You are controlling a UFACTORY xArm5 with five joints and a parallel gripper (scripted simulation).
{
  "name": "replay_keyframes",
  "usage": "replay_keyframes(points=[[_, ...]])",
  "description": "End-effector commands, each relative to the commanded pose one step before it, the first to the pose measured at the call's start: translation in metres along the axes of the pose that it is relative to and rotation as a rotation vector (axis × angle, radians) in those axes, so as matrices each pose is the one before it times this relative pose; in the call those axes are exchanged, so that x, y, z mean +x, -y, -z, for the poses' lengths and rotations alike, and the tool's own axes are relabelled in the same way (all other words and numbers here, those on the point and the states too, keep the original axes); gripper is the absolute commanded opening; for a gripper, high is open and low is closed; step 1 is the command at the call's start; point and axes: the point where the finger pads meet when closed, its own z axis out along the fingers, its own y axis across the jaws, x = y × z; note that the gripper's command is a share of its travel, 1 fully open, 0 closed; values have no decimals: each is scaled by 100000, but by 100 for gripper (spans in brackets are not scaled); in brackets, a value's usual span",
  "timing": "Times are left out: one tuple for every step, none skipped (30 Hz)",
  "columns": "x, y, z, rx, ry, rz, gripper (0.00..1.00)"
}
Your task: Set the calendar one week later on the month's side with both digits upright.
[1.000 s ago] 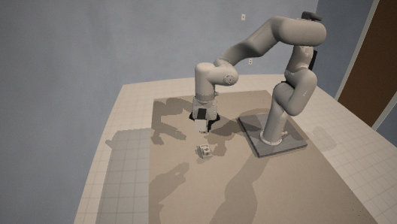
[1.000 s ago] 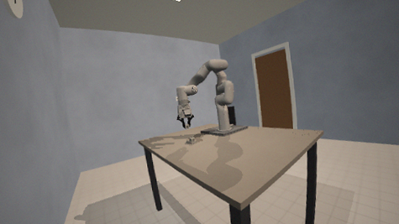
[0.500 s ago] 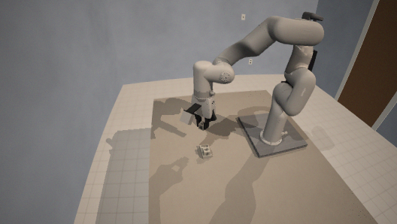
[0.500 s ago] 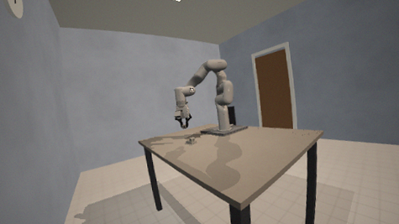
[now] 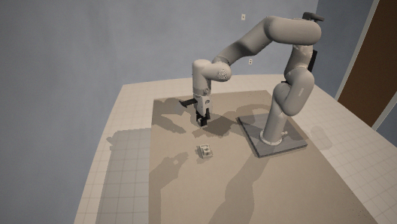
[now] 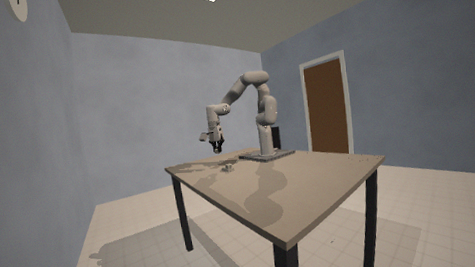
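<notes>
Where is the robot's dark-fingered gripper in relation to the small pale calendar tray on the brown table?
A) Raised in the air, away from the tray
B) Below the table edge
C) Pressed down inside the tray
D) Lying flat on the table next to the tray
A. The dark-fingered gripper hangs well above the table in the exterior view, apart from the small pale calendar tray, with no item to be seen in its fingers.

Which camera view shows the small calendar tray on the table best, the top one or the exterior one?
The top view. There the tray is seen from above, with pale shapes inside it, though no digits are readable. In the exterior view the tray is only a tiny pale speck on the table, below the raised gripper.
</notes>
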Motion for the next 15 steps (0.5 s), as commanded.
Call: replay_keyframes(points=[[-79,-569,61,-156,-296,-9730,27],[-94,-312,-32,-3,-5,-5519,27],[-65,-259,-26,-2,-4,-4524,27],[-43,-204,-21,-1,-3,-3522,27],[-26,-149,-15,-1,-2,-2556,27],[-15,-98,-10,-1,-1,-1673,27],[-8,-54,-5,0,-1,-924,27],[-3,-21,-2,0,0,-365,27],[0,-3,0,0,0,-55,27],[0,0,0,0,0,0,27],[0,0,0,0,0,0,27],[0,0,0,0,0,0,27],[0,0,0,0,0,0,27],[0,0,0,0,0,0,27],[0,0,0,0,0,0,27]])
